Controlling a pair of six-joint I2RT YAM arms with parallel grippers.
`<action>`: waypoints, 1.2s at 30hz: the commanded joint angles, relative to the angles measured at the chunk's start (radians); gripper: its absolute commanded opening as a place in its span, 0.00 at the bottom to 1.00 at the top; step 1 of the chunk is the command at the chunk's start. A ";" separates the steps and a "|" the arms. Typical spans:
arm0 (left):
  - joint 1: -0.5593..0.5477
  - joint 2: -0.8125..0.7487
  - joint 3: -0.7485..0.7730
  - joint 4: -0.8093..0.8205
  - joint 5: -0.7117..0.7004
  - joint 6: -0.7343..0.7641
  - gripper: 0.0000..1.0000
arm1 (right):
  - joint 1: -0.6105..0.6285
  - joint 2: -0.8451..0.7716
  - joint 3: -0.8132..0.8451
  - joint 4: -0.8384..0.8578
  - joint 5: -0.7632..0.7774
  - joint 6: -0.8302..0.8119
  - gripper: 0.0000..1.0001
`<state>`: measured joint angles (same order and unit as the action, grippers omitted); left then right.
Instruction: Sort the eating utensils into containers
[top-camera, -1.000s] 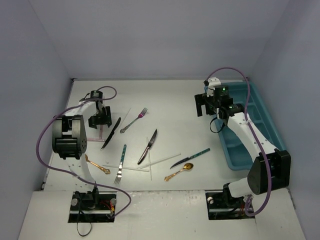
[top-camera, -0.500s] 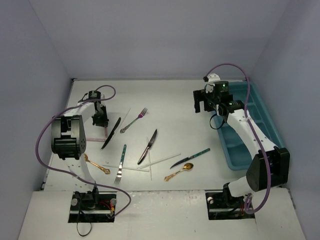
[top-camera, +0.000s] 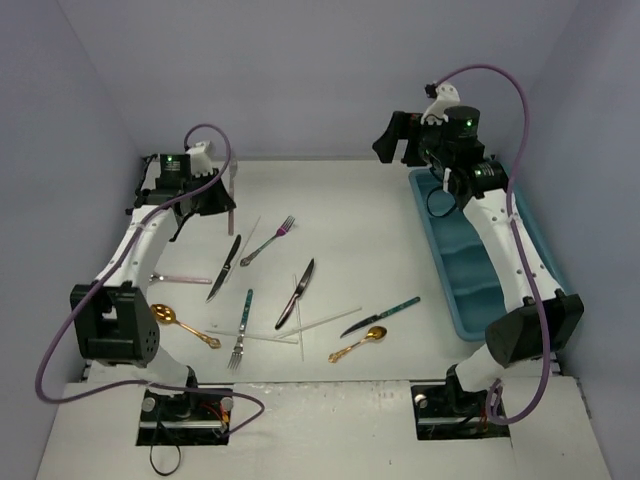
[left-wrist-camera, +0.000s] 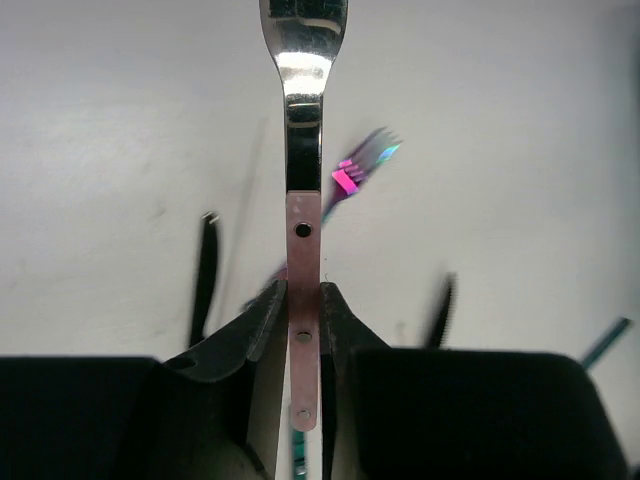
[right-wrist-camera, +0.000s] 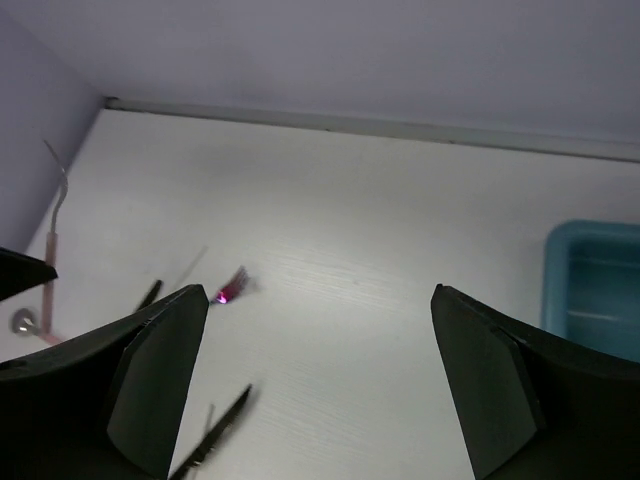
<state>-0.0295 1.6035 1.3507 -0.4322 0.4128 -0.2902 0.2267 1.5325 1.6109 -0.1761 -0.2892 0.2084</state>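
Pink-handled utensil (left-wrist-camera: 303, 225) is clamped at its handle between the narrow fingers of the left gripper (left-wrist-camera: 303, 310), held upright above the counter (top-camera: 350, 210) in the upper left of the top view. A dark knife (top-camera: 297, 292) and a gold spoon (top-camera: 360, 343) lie at centre. The right gripper (right-wrist-camera: 320, 350) stands wide and empty at upper right, above the far end of the teal tray (top-camera: 478, 255).

A pale pink-handled fork (left-wrist-camera: 303, 250), its neck mirror silver, sits in the black left hand (left-wrist-camera: 303, 300). Scattered on the white surface (top-camera: 340, 190) are gold spoons (top-camera: 360, 342), dark knives (top-camera: 297, 291) and a teal-handled fork (top-camera: 243, 312). At right, a teal-blue tray (top-camera: 465, 300); overhead, purple cables (top-camera: 490, 68).
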 joint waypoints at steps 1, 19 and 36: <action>-0.078 -0.173 0.061 0.119 0.160 -0.102 0.00 | 0.050 0.088 0.146 0.056 -0.130 0.173 0.89; -0.285 -0.208 0.119 0.198 -0.005 -0.314 0.00 | 0.393 0.291 0.354 0.093 -0.025 0.258 0.57; -0.296 -0.216 0.105 0.225 0.014 -0.337 0.00 | 0.416 0.349 0.365 0.107 -0.063 0.300 0.49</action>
<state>-0.3151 1.4261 1.4025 -0.2939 0.4171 -0.6165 0.6360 1.8724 1.9189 -0.1448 -0.3313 0.4835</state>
